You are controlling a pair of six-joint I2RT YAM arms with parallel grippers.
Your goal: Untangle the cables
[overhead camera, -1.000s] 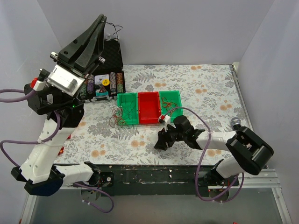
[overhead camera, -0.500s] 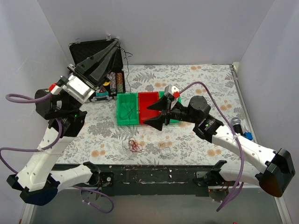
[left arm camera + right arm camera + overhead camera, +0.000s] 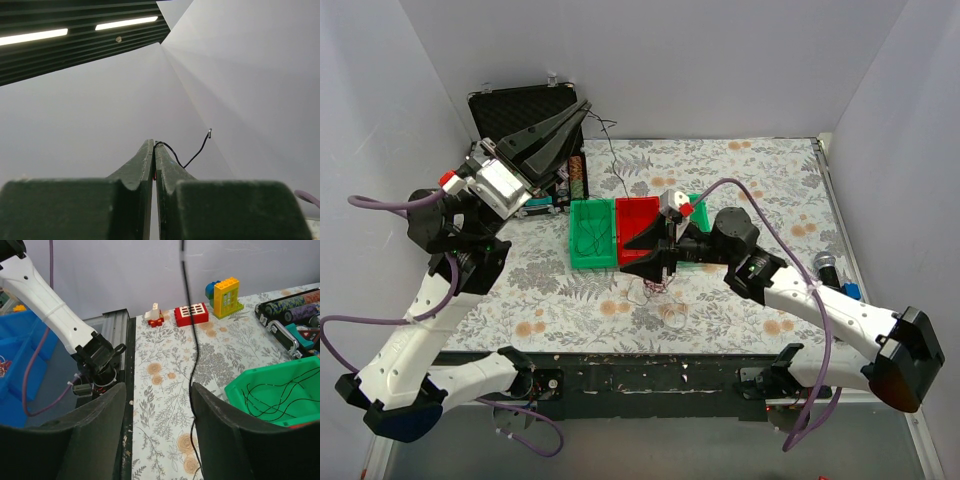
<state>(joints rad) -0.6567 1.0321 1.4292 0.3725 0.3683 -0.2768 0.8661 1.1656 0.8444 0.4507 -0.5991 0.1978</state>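
Observation:
My left gripper (image 3: 585, 108) is raised high at the back left and is shut on a thin black cable (image 3: 613, 146). The cable hangs from it down toward the table. In the left wrist view the fingers (image 3: 148, 156) pinch the black cable (image 3: 192, 157), and its free end sticks out to the right. My right gripper (image 3: 625, 258) is open above the table's middle, pointing left. In the right wrist view the black cable (image 3: 192, 340) hangs between the open fingers (image 3: 157, 390), close to the right one. A small red and white tangle (image 3: 655, 290) lies on the table below.
A green bin (image 3: 578, 258) with loose black wires (image 3: 272, 395), a red bin (image 3: 638, 225) and a second green bin (image 3: 698, 200) stand mid-table. An open black case of poker chips (image 3: 520, 100) is at the back left. Toy bricks (image 3: 191, 314) sit on the table's left side.
My left gripper has come down and swung right with the black cable. My right gripper came up off the table and now straddles the hanging cable. The small tangle has shifted right, under it.

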